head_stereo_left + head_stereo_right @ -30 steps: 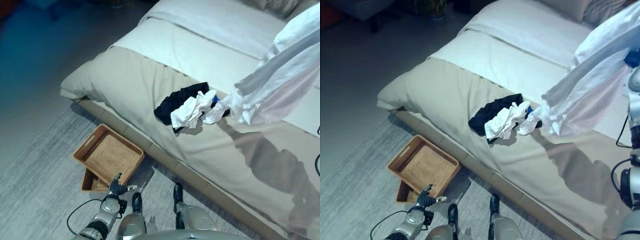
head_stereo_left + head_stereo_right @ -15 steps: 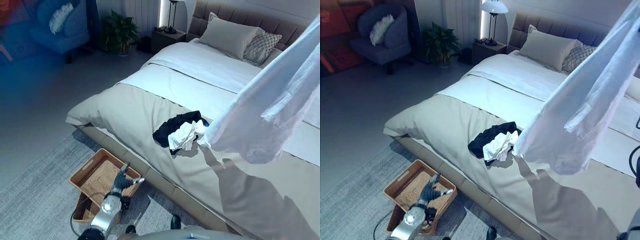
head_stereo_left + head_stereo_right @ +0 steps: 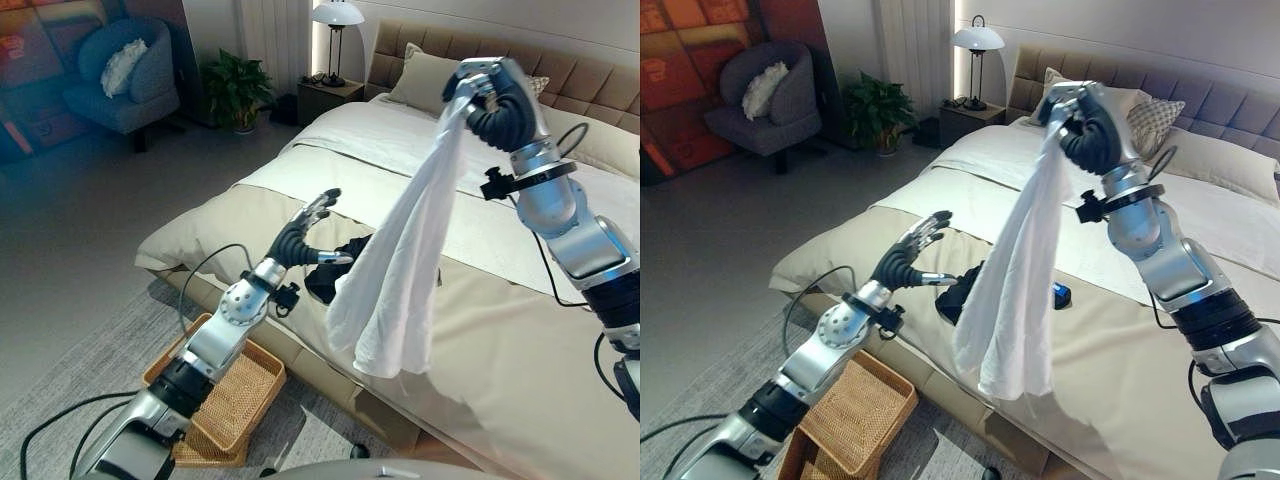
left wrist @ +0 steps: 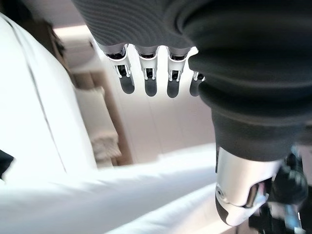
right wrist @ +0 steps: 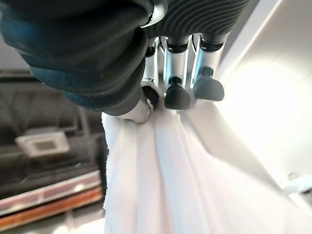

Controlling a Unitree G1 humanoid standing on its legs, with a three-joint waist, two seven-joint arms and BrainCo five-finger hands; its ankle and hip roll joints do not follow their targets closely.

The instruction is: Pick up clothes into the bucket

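My right hand (image 3: 497, 97) is raised high over the bed, shut on the top of a long white garment (image 3: 398, 262) that hangs down over the bed cover. In the right wrist view its fingers (image 5: 176, 93) curl round the white cloth (image 5: 170, 185). My left hand (image 3: 300, 236) is open, its fingers straight, held just left of the hanging garment and apart from it. A woven brown basket (image 3: 240, 400) sits on the rug below my left arm. A heap of dark clothes (image 3: 962, 296) lies on the bed behind the garment, with a small blue item (image 3: 1061, 294) beside it.
The bed (image 3: 520, 340) has a beige cover, white sheets and pillows (image 3: 1150, 115) at its head. A lamp (image 3: 977, 40) stands on a nightstand, with a potted plant (image 3: 870, 105) and a grey armchair (image 3: 770, 100) further left. Open floor lies left of the bed.
The camera has tilted up. My left arm has risen from the floor by the basket to beside the garment. My right hand has carried the garment leftward.
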